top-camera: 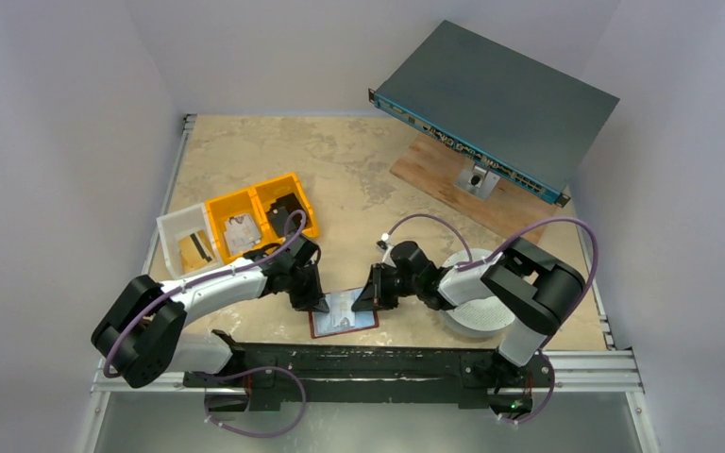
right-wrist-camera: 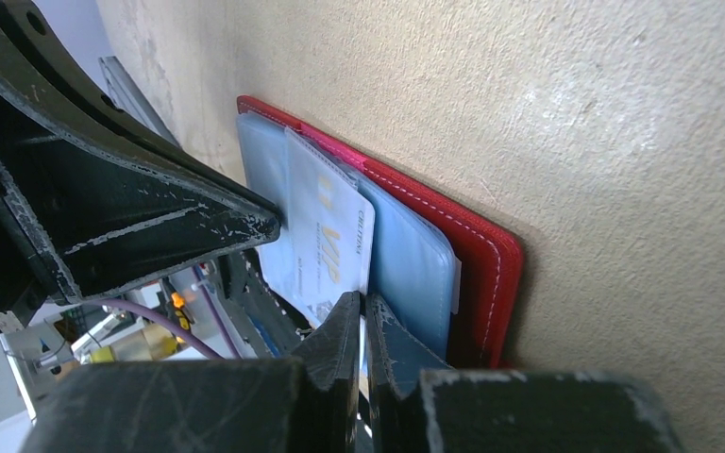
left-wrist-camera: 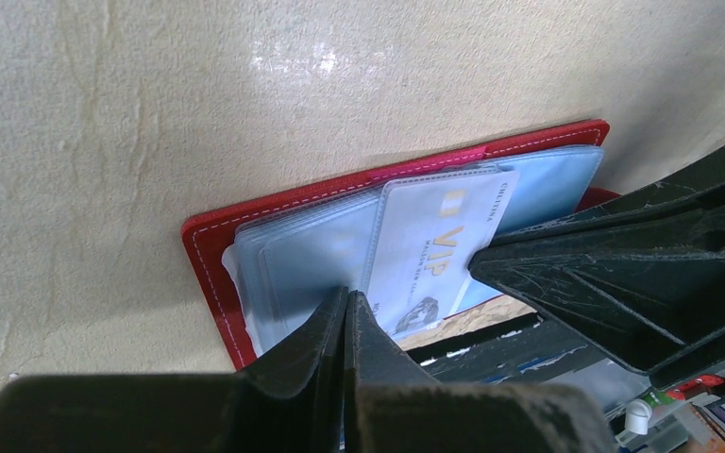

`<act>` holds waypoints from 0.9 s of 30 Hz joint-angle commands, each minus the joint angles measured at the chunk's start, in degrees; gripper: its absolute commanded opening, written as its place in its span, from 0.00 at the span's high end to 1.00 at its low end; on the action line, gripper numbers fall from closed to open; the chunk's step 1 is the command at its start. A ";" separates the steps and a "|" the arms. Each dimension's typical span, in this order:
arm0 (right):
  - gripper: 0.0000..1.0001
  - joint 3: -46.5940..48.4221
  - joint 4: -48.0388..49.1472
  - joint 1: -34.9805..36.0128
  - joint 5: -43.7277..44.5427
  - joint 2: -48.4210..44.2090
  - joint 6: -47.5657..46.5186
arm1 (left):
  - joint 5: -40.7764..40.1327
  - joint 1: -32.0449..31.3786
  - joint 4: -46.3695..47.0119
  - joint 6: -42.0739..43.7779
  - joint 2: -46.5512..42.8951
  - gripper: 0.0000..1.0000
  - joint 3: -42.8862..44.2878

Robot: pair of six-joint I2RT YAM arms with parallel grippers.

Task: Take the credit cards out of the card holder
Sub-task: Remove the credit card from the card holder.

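Observation:
The dark red card holder (top-camera: 343, 321) lies open near the table's front edge, its pale blue sleeves facing up; it also shows in the left wrist view (left-wrist-camera: 210, 257) and the right wrist view (right-wrist-camera: 477, 241). A pale blue-grey credit card (left-wrist-camera: 434, 247) with gold "VIP" print lies tilted over the sleeves. My right gripper (top-camera: 366, 294) is shut on that card's corner (right-wrist-camera: 335, 241). My left gripper (left-wrist-camera: 346, 304) is shut, with its tips pressed on the left sleeve. A flat yellow thing is in view in the white bin.
Two yellow bins (top-camera: 260, 212) and a white bin (top-camera: 181, 236) stand at the left behind my left arm. A grey rack unit (top-camera: 496, 99) rests on a wooden board (top-camera: 453, 189) at the back right. A white round dish (top-camera: 477, 316) sits under my right arm. A black rail (top-camera: 359, 363) runs along the front.

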 commanded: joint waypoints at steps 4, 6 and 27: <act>0.98 -1.76 -1.40 -1.63 1.72 -1.31 -2.07 | -8.08 -0.10 -4.30 1.16 2.69 1.00 -2.52; 0.98 -1.83 -1.76 -1.76 1.82 -1.39 -2.29 | -8.19 -0.08 -4.41 1.14 2.64 1.00 -2.44; 0.97 -3.41 -3.62 -2.98 2.67 -2.87 -3.87 | -8.48 -0.01 -5.42 1.32 2.11 1.00 -1.83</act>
